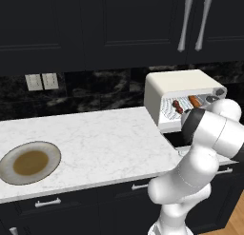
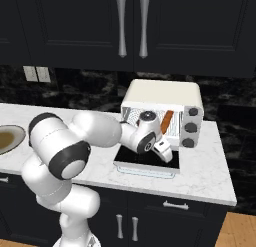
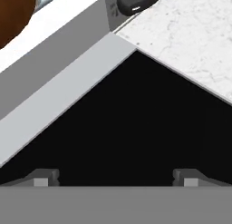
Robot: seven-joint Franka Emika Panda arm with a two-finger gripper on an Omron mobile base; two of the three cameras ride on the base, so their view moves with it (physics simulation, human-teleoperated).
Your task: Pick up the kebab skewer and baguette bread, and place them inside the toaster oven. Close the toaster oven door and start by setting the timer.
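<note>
Hand view: claw [image 3: 116, 177] spread over toaster oven door [image 3: 136, 128]

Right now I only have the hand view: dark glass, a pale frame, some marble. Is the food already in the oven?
Observer: Yes. The baguette bread lies on the rack inside the toaster oven.
Operator: And the skewer?
Observer: The kebab skewer is on the rack too, left of the baguette in the left base view.
Operator: Is the door shut?
Observer: No. The toaster oven door lies folded down flat, and the hand hovers just above it with its fingers apart.
Operator: Anything left on the counter?
Observer: One plate, far left, with nothing on it.
</note>
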